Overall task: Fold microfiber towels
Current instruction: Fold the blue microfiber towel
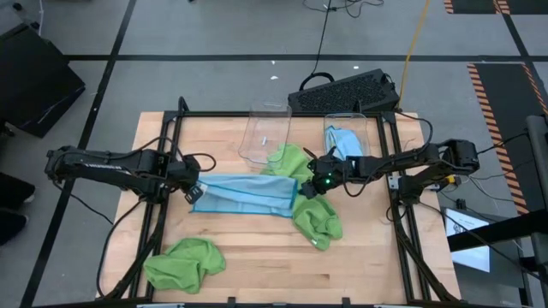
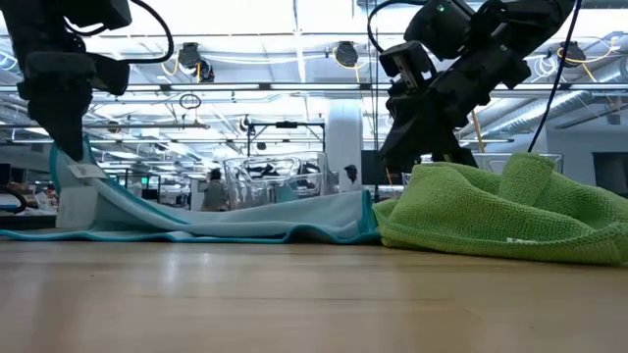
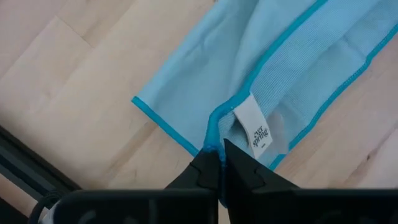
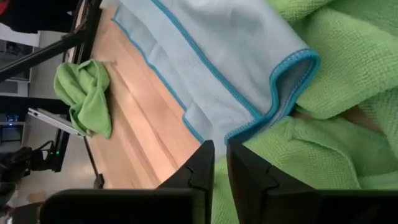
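A light blue microfiber towel lies stretched across the table's middle as a long band. My left gripper is shut on its left end, which stands raised off the table. My right gripper hovers at the band's right end, its fingers a narrow gap apart with nothing between them. That end's hemmed corner rests on a lime green towel. A second green towel lies just beyond the band, and a third sits near the front left. My left gripper pinches the light blue towel's hemmed edge between its two fingers, right beside the white label. The fingers come steeply from above. This end is lifted off the table, and the band slopes down from it to lie on the wood.
Two clear plastic bins stand at the back of the table; the right one holds a light blue cloth. A black frame borders the wooden top. Bare wood lies along the near edge.
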